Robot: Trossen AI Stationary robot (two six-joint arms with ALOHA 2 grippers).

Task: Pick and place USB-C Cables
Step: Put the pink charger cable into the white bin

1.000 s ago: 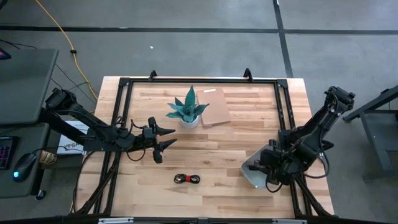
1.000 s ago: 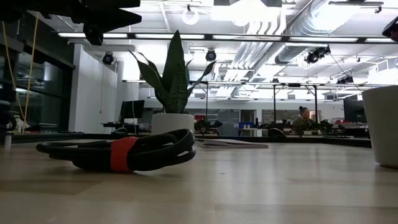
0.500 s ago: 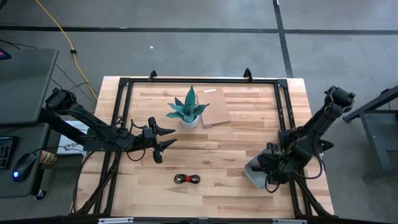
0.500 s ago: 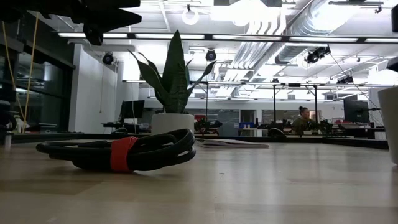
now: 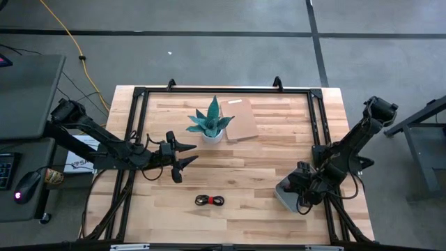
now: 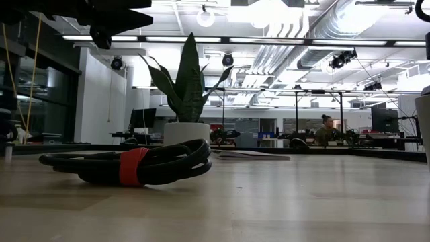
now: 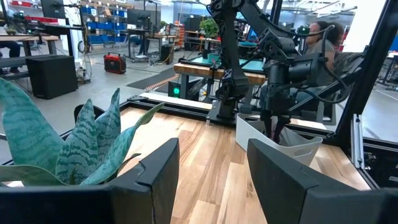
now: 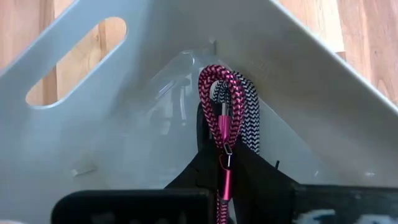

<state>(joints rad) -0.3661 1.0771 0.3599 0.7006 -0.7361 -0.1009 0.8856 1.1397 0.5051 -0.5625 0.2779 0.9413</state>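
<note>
one second on, right gripper [image 8: 225,163] clamping pink cable [image 8: 219,106] sits lower inside grey tray [image 8: 155,37]; left gripper [image 5: 182,160] unmoved, spread empty

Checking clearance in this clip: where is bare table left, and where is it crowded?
Bare wood runs between the red-and-black cable and the tray, and along the front edge. Crowded: the right gripper inside the tray with the pink cable; plant beside the open left gripper.

Pink-magenta braided cable [image 8: 219,118]; black-white woven cable [image 8: 249,118]; grey tray [image 8: 112,124]; red-banded black cable [image 6: 134,165].
</note>
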